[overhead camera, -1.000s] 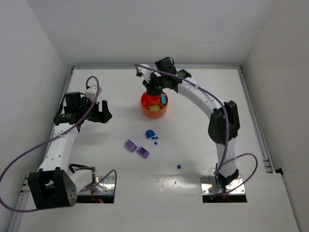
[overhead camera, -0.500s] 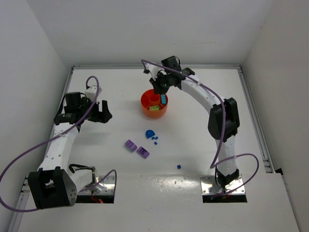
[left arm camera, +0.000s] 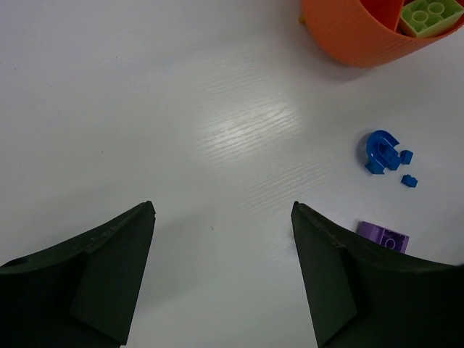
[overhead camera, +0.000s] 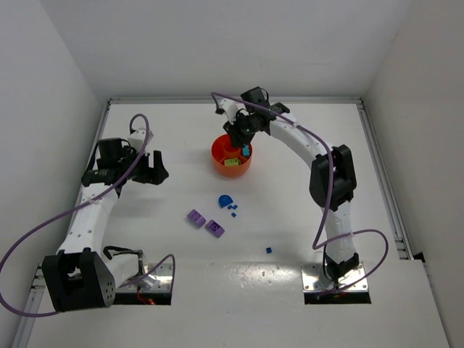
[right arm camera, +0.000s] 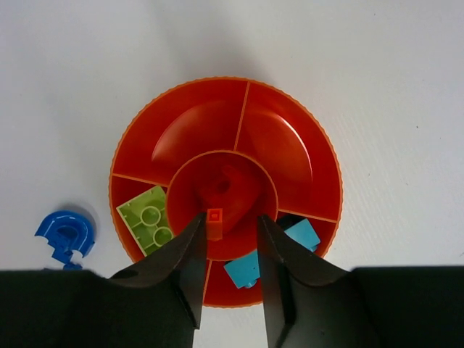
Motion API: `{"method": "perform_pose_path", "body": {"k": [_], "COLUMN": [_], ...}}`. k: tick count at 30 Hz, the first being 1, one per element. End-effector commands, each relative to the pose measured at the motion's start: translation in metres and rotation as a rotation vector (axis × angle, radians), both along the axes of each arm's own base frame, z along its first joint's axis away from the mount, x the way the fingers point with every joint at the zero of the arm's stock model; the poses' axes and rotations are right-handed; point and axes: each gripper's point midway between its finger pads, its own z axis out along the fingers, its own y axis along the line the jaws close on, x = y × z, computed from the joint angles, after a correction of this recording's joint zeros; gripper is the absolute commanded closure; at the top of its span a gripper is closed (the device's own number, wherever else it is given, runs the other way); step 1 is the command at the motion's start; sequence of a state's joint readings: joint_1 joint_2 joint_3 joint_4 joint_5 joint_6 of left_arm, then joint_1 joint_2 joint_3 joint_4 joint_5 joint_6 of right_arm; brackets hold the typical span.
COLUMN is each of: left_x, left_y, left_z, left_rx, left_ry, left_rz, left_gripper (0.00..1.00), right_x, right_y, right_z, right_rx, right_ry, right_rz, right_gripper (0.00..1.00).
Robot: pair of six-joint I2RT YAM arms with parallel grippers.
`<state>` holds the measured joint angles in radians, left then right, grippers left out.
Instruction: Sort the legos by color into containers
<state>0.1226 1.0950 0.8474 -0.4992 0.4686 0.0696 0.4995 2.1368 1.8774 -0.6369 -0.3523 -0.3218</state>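
The orange bowl (right arm camera: 279, 141) lies right below my right gripper (right arm camera: 230, 217). Its jaws stand a little apart over the central cup. A tiny orange lego (right arm camera: 214, 223) rests against the left finger only, with a gap to the right finger. A lime lego (right arm camera: 148, 216) fills one wedge and one teal lego (right arm camera: 243, 270) another. On the table lie a blue arch lego (overhead camera: 225, 199), tiny blue bits (overhead camera: 233, 210) and two purple legos (overhead camera: 196, 217). My left gripper (left arm camera: 222, 210) hangs open and empty over bare table left of the bowl (left arm camera: 348, 36).
A lone tiny blue piece (overhead camera: 268, 250) sits nearer the right arm's base. White walls enclose the table on the left, back and right. In the left wrist view the blue arch (left arm camera: 380, 151) and one purple lego (left arm camera: 384, 236) lie right of the fingers.
My right gripper's jaws have parted over the bowl's centre, and its wrist has shifted slightly. The left arm has stayed still.
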Motion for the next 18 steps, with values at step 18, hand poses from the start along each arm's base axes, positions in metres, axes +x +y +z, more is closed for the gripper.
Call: {"method": "perform_pose_path", "body": {"k": [18], "left_x": [0.006], "left_y": [-0.002], "left_z": [0.016], "left_rx": [-0.009], "left_ry": [-0.061], "left_rz": [-0.022], "left_gripper": [0.18], "right_x": [-0.014], "right_y": [0.010], "right_z": [0.074], "right_rx": [0.153], "right_ry": [-0.041], "right_rz": [0.006], "right_gripper": [0.65]}}
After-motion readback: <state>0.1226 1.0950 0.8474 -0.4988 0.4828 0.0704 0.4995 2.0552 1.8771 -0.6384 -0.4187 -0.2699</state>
